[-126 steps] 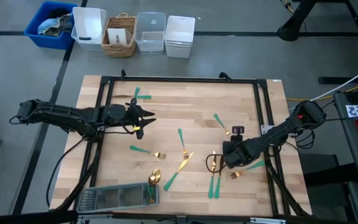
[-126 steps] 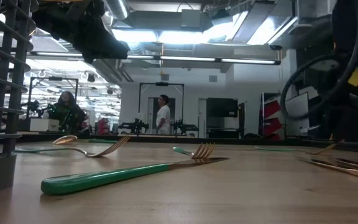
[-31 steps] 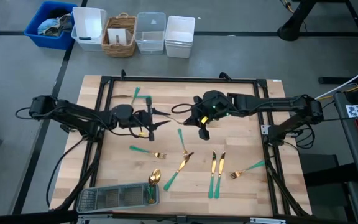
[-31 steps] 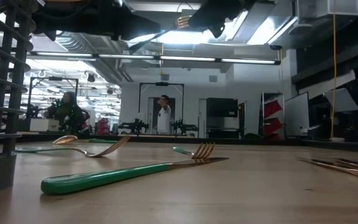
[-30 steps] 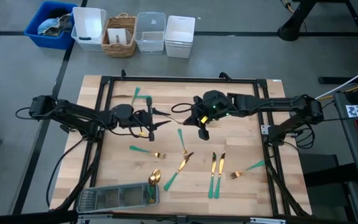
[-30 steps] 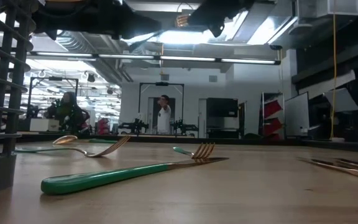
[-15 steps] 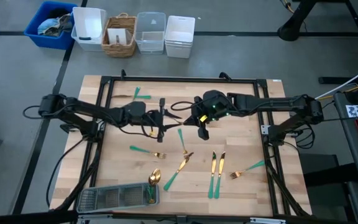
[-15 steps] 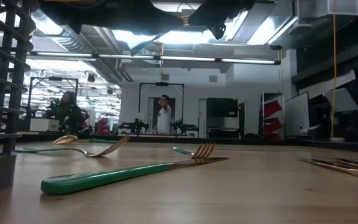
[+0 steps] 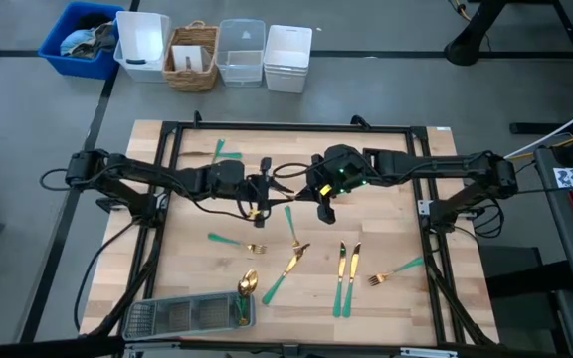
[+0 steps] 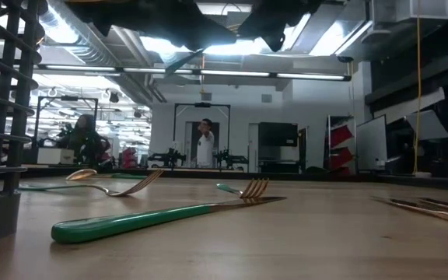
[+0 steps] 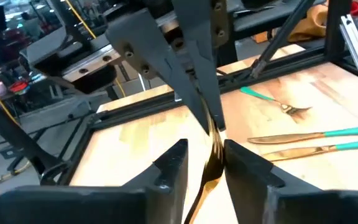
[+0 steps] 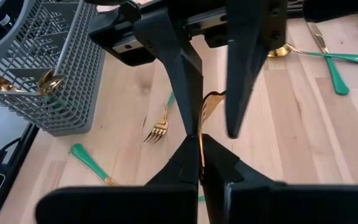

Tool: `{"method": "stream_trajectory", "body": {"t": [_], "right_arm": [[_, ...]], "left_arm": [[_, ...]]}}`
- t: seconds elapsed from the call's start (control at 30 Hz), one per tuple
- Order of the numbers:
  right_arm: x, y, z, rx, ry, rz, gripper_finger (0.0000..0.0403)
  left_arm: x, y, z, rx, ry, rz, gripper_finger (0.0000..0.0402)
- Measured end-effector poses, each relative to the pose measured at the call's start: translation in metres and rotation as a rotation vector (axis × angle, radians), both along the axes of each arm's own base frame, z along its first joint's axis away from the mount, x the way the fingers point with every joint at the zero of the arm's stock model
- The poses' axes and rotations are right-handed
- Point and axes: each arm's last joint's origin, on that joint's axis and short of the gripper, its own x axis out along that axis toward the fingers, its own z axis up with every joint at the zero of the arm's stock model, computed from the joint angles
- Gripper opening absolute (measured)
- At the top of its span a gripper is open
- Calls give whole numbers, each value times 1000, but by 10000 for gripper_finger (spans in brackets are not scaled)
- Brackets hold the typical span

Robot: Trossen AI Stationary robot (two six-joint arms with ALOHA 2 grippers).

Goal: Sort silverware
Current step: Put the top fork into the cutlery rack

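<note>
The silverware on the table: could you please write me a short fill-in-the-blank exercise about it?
1. The right hand is shut on a gold piece of cutlery, whose tip sits between the fingers of the ______ hand.
2. On the table, ______ knives lie side by side.
3. The pieces standing in the grey mesh basket have ______ heads.

Missing words: left; two; gold

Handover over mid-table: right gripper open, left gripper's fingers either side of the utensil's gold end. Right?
No: the right gripper is shut on the utensil, as the right wrist view shows. The left gripper does have its fingers either side of the gold end, over mid-table.
</note>
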Motion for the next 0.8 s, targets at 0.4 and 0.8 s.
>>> {"method": "stream_trajectory", "body": {"t": [0.4,0.8], "right_arm": [[0,0,0,-1,-2,11,7],[0,1,0,14,-2,13,96]], "left_arm": [[0,-1,-2,30,18,-85,7],[-7,-1,4,-34,30,-59,2]]}}
